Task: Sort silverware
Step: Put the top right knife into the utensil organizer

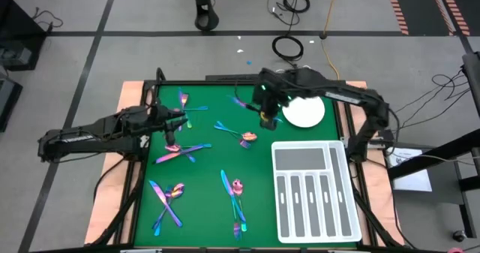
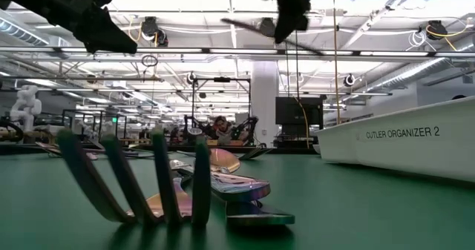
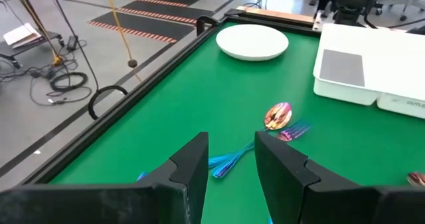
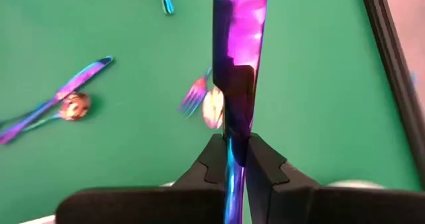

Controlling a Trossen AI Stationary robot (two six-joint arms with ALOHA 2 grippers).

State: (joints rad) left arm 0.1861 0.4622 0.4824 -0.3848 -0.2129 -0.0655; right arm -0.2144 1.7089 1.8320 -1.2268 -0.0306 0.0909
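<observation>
Around my table lies a grey floor (image 1: pixel 90 13) with black cable coils (image 1: pixel 288 47) (striped hazard tape (image 1: pixel 420 5) too); beyond, white ceiling beams (image 2: pixel 223 53) and bright lights.

My table (image 1: pixel 210 163) is a green mat inside a dark frame. At three o'clock to five o'clock on it sits the white organizer tray (image 1: pixel 313 189). At one o'clock lies the round white plate (image 1: pixel 306 112). The silverware (image 1: pixel 180 152) lies scattered straight on the mat: a crossed cluster at nine o'clock, a fork and spoon (image 1: pixel 246 138) near the centre, a crossed pair (image 1: pixel 166 202) at seven o'clock, more pieces (image 1: pixel 235 193) at six o'clock, and some (image 1: pixel 184 101) at eleven o'clock.
</observation>
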